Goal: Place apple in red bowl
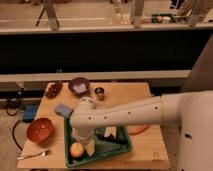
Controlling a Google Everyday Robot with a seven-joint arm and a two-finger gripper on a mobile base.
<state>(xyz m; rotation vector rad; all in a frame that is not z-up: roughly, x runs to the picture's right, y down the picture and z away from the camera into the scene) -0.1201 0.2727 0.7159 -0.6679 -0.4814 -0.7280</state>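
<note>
The apple (77,149), yellow-orange with a reddish blush, lies in the front left corner of the green tray (121,145). The red bowl (40,129) stands on the wooden table to the left of the tray and holds nothing. My white arm reaches in from the right and bends down over the tray. My gripper (88,145) hangs just right of the apple, close beside it, inside the tray.
A purple bowl (79,85) with white contents stands at the table's back. A small metal cup (99,92), a blue sponge (63,110), dark red grapes (53,90), a fork (36,155) and an orange carrot (138,130) are also on the table.
</note>
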